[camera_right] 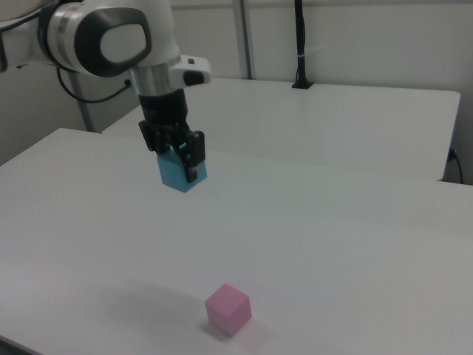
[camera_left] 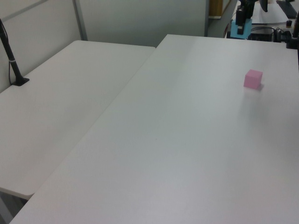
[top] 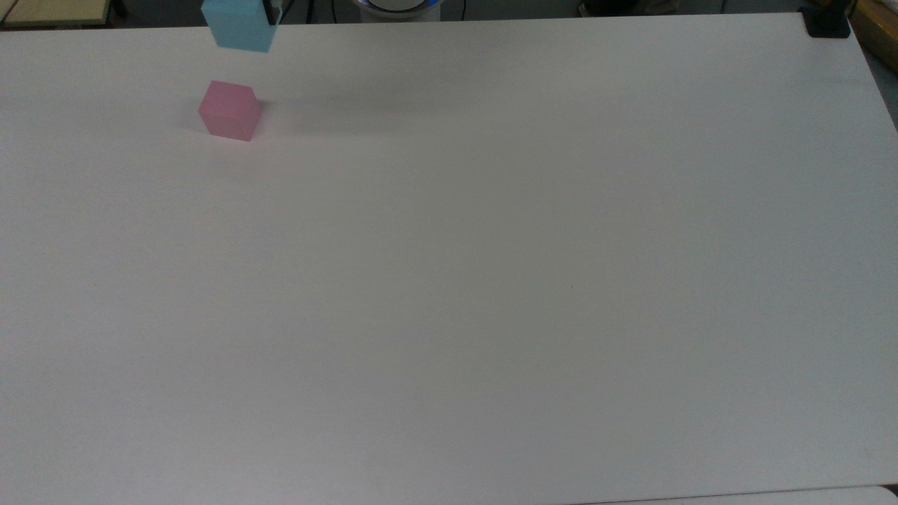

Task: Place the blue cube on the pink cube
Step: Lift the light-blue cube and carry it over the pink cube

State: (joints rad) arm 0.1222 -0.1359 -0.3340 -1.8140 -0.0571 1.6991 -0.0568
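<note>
A sky-blue cube (camera_right: 180, 174) hangs in the air above a white counter (top: 491, 280), clamped between the two black fingers (camera_right: 194, 157) of the robot arm's pincer (camera_right: 177, 155); in the right view one finger lies across the cube's near face and the cube's underside is well clear of the surface. In the top view the blue cube (top: 240, 25) sits at the top edge, just above the pink cube (top: 230, 110) and slightly toward the top view's right, the two apart. In the left view the blue cube (camera_left: 238, 30) is high at the counter's far end, with the dark pincer (camera_left: 243, 17) over it. The pink cube (camera_right: 228, 309) rests flat on the counter by itself, turned so a corner faces the camera in the right view, below the held cube; in the left view the pink cube (camera_left: 253, 79) sits toward the left view's right. The arm's white body (camera_right: 111, 37) rises above the pincer. A second white table (camera_left: 56, 107) adjoins the counter, with a black post (camera_left: 11, 60) standing on it.
</note>
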